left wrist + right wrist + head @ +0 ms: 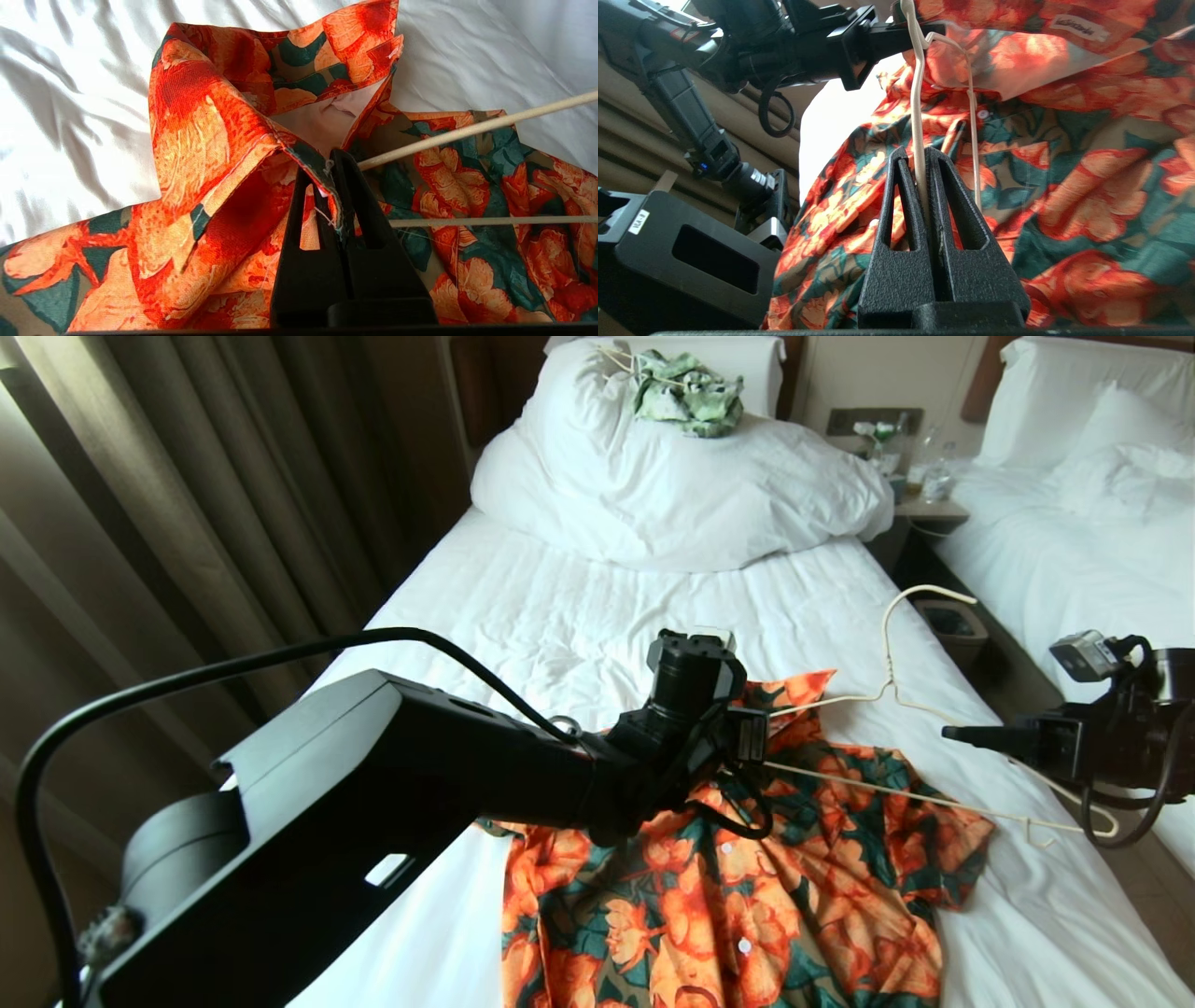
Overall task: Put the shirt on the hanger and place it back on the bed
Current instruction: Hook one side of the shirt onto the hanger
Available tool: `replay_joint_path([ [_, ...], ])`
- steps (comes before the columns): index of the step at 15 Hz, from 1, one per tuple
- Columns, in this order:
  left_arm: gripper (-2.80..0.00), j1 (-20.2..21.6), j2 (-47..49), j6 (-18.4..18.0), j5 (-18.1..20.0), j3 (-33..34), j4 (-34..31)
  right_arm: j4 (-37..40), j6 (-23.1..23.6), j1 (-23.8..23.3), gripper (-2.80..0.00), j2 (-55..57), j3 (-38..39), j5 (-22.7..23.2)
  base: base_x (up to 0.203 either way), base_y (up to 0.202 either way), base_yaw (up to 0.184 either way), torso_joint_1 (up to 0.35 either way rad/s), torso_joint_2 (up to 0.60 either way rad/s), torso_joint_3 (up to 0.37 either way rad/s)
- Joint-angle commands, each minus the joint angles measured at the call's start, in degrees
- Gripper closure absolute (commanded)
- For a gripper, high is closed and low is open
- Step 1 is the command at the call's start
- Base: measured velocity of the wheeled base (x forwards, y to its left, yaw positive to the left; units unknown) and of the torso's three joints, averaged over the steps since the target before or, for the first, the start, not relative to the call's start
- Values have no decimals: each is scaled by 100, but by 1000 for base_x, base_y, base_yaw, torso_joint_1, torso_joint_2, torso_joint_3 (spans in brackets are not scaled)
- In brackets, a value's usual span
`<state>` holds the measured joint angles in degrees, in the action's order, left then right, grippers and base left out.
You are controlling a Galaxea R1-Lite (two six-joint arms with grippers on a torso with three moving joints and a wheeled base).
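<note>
While left gripper (pixel 332 186) pinches shirt (pixel 196 140) | right gripper (pixel 923 175) clamps hanger (pixel 918 116)

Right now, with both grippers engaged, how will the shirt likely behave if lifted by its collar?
Probably floppy: the shirt lies draped and creased on the bed. The left gripper pinches only a thin collar edge, so it may slip. The thin hanger will likely flex.

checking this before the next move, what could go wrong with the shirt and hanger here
1. The left gripper pinches only a thin edge of the orange-flowered dark green shirt by the collar; it may slip free.
2. The right gripper clamps one thin rod of the cream-white wire hanger, which could twist.
3. One hanger end lies outside the shirt, so the shirt might hang lopsided.
</note>
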<state>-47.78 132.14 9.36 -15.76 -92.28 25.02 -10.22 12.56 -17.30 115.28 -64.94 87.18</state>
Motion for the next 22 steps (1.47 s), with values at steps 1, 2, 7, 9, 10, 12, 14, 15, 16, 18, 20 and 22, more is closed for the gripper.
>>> replay_joint_path([
  [1,0,-106,-191,-2,-43,27,21,-7,10,68,0,-217,79,48,0,0,0,0,0,0],
  [2,0,-137,-252,-4,-50,43,21,-7,10,77,0,-269,98,48,0,0,0,0,0,0],
  [7,0,-377,-509,-69,-146,97,14,-7,19,148,0,-628,280,48,0,0,0,0,0,0],
  [9,0,-557,-623,-97,-147,109,3,-7,19,175,0,-682,294,48,0,0,0,0,0,0],
  [10,0,-681,-684,-162,-146,96,-113,-7,19,181,0,-768,315,48,0,0,0,0,0,0],
  [12,0,-849,-874,-251,-139,67,-552,-7,19,205,0,-1073,410,48,0,0,0,0,0,0],
  [14,0,-767,-905,-303,-145,76,-640,-7,27,202,0,-1275,494,48,0,0,0,0,0,0],
  [15,0,-618,-863,-343,-142,89,-632,2,28,201,0,-1306,500,48,0,0,0,0,0,0],
  [16,0,-458,-784,-359,-141,94,-621,3,28,210,0,-1324,526,48,0,0,0,0,0,0],
  [18,0,9,-623,-372,-140,74,-591,4,26,228,0,-1305,535,48,0,0,0,0,0,0],
  [20,0,400,-546,-394,-130,55,-586,-4,22,228,0,-1224,525,48,0,0,0,0,0,0],
  [22,0,622,-465,-403,-121,52,-577,-7,19,224,0,-1163,504,48,0,0,0,0,0,0],
])
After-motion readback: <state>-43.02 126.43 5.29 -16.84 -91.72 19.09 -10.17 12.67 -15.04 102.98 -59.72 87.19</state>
